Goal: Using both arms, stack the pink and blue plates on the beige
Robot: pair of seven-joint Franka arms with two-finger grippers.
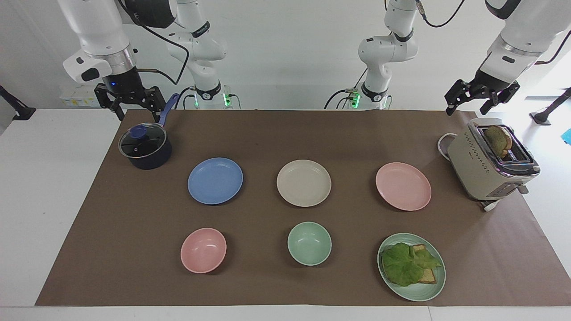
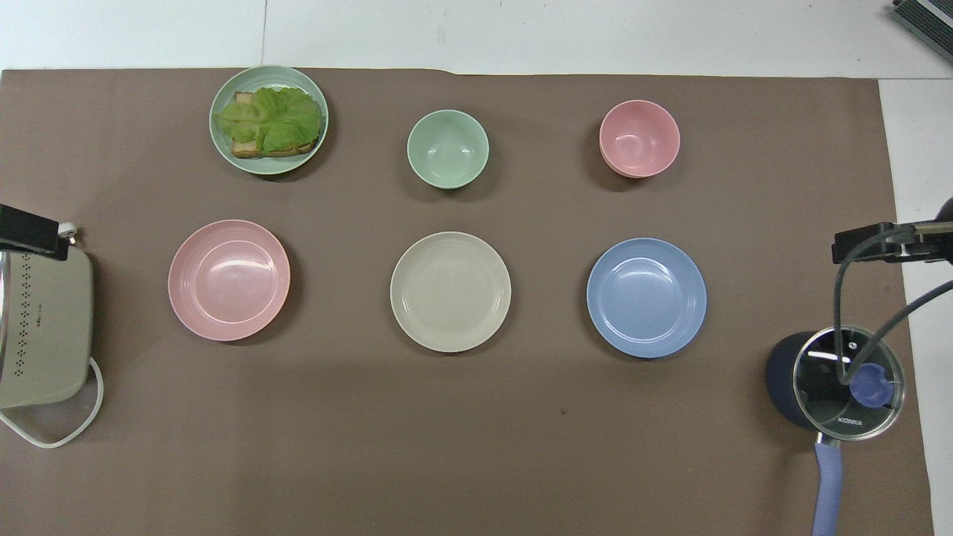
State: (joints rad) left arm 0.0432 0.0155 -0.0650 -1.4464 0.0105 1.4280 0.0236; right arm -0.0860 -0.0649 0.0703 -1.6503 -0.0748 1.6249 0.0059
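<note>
wall [image 1: 290, 53]: plain white | table [image 1: 44, 178]: white; brown mat [image 1: 267, 133] over it | light: bright, even

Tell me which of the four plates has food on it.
The pale green plate, at the table edge farthest from the robots, toward the left arm's end. It carries toast under lettuce; the others are bare.

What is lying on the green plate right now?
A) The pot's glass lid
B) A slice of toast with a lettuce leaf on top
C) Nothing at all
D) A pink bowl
B: the green plate carries a slice of toast with a lettuce leaf spread over it, while the pink bowl sits apart on the mat and the glass lid is on the pot.
</note>
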